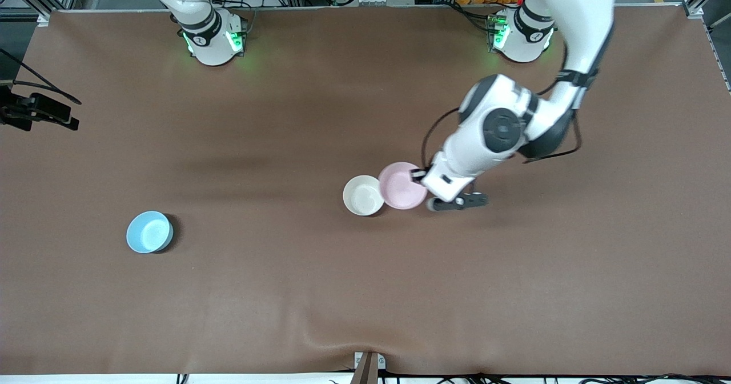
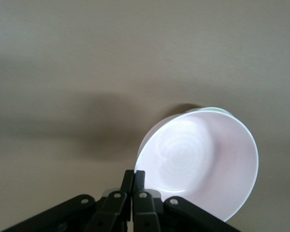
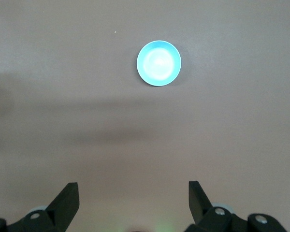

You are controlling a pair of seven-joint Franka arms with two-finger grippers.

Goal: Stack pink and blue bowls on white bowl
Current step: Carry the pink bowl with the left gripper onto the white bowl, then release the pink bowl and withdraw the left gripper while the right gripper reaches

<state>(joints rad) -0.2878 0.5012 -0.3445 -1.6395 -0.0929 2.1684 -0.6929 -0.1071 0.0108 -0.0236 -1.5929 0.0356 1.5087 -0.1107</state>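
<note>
My left gripper (image 1: 425,183) is shut on the rim of the pale pink bowl (image 1: 402,186) and holds it tilted well above the table. The bowl's edge overlaps the rim of the white bowl (image 1: 363,195) beside it, on the side toward the left arm's end. In the left wrist view the fingers (image 2: 139,176) pinch the pink bowl (image 2: 203,162). The light blue bowl (image 1: 149,232) stands alone toward the right arm's end of the table. It shows in the right wrist view (image 3: 159,63), well away from my right gripper (image 3: 134,186), which is open and empty; its arm waits, holding it high above the table.
The brown mat (image 1: 365,292) covers the table and has a slight wrinkle at the edge nearest the front camera. My black right gripper hangs at the right arm's end. A small bracket (image 1: 368,367) stands at the mat's nearest edge.
</note>
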